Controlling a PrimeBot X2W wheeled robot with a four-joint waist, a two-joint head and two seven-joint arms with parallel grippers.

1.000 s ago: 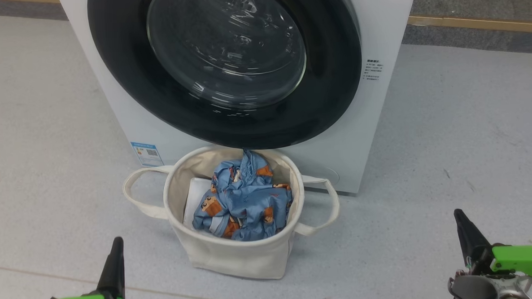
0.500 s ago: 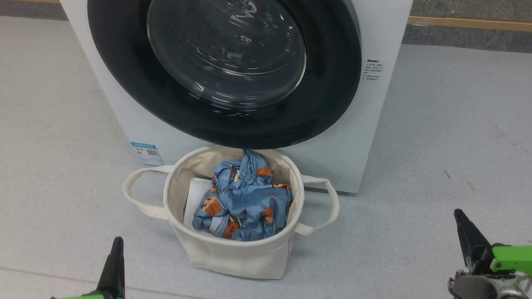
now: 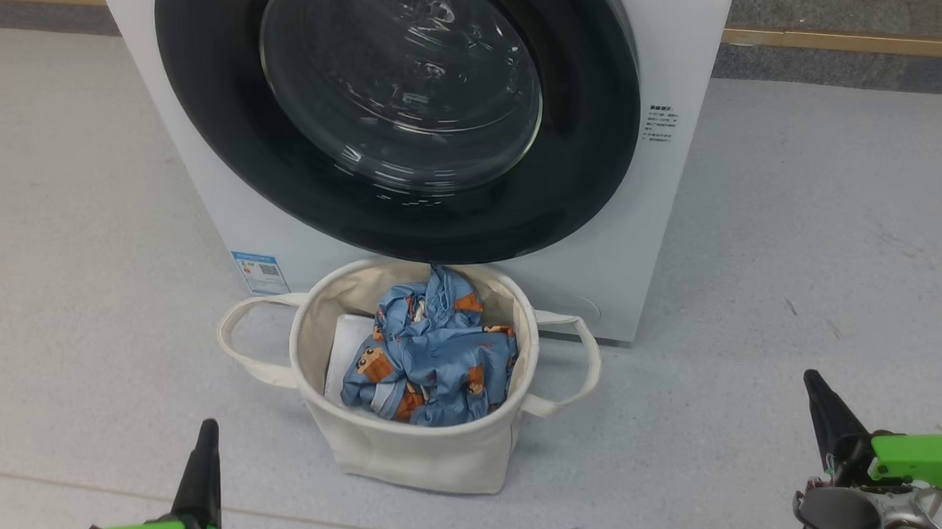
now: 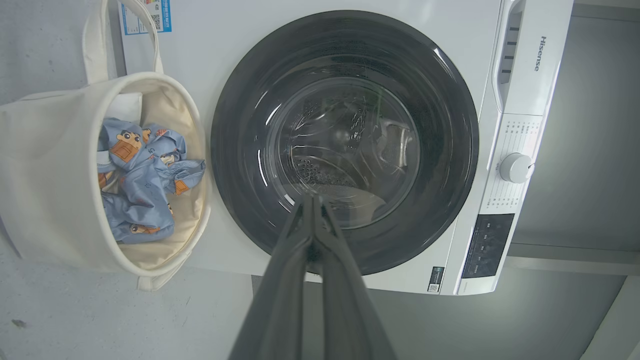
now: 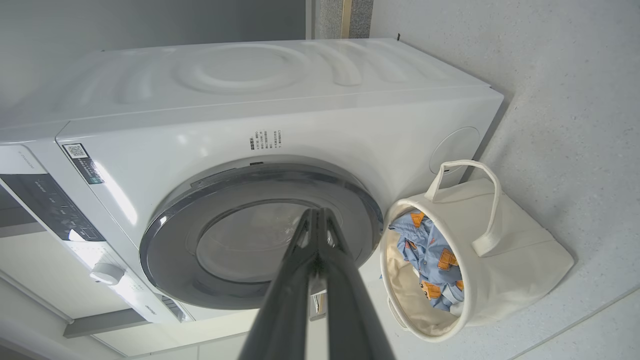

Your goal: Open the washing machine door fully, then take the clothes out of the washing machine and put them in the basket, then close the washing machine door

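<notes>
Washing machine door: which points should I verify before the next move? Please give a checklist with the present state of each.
1. The door lies flush on the machine: ok.
2. The door is latched: cannot tell.
3. The clothes are inside the basket: ok.
4. No clothes seen in the drum through the glass: ok.
5. The left tool is shut and holds nothing: ok.
6. The right tool is shut and holds nothing: ok.
</notes>
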